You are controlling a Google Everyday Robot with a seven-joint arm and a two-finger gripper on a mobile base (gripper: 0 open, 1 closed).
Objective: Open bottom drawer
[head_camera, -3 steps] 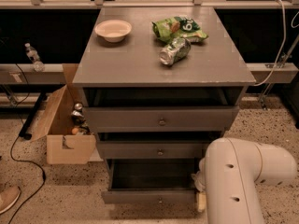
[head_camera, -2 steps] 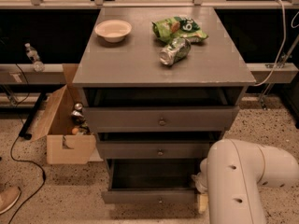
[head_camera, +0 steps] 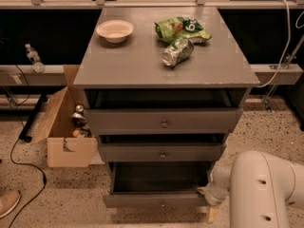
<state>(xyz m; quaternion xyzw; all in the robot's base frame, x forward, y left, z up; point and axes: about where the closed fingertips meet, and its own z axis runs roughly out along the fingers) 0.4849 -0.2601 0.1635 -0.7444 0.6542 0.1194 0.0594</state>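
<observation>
And here's the picture: the bottom drawer (head_camera: 156,199), lowest of the 3 grey fronts, stands pulled well out from the table (head_camera: 142,70). Its plain grey inside is open to view from above, and it looks bare. Its shallow front juts clearly forward of the middle drawer (head_camera: 161,152) above it, with the small round knob just showing at the lower edge of the front.

The tool (head_camera: 207,194) sits low at the right-hand end of that drawer front, right against its corner, at the tip of the big white arm (head_camera: 263,189) that fills the lower right. The tool is still mostly open, not clamped on the drawer's edge.

So how far along? By my reading, the opening is largely done: the drawer is out far enough to show most of its floor. What's left looks small, perhaps a last bit of travel if full extension is wanted, then backing the arm clear.

The top drawer (head_camera: 164,120) and the middle drawer each show a dark gap above the front, out only a little. Up on the table, the bowl (head_camera: 114,30), the green chip bag (head_camera: 183,28) and the can (head_camera: 177,52) lie well away from the action. A cardboard box (head_camera: 66,127) stands on the floor just to the left.
</observation>
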